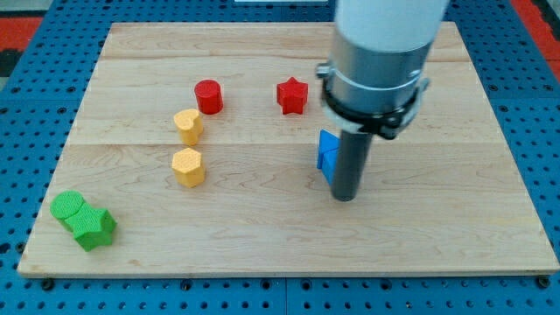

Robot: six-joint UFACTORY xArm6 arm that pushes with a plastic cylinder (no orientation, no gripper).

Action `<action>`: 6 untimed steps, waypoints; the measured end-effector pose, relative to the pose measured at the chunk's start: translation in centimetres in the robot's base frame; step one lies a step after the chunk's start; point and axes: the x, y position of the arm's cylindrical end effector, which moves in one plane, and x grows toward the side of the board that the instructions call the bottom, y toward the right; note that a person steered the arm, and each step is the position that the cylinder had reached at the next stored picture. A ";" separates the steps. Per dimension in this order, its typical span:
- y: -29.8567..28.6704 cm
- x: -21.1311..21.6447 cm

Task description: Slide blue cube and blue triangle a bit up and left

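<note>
On a pale wooden counter, two blue plastic blocks, cube and triangle indistinguishable, touch my tip at their lower right. No gripper exists, only my dark rod. An off-centre push could split them, sending one towards the red star-shaped block above-left.

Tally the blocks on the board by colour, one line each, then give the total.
Red: 2, the red cylinder and red star
Yellow: 2, the yellow heart and yellow hexagon
Green: 2, the two green blocks
Blue: 2, the blue blocks, partly hidden behind my tip
Total: 8
</note>
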 end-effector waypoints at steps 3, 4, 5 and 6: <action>3.2 2.3; 3.6 -0.4; 2.0 -3.4; 0.2 -4.1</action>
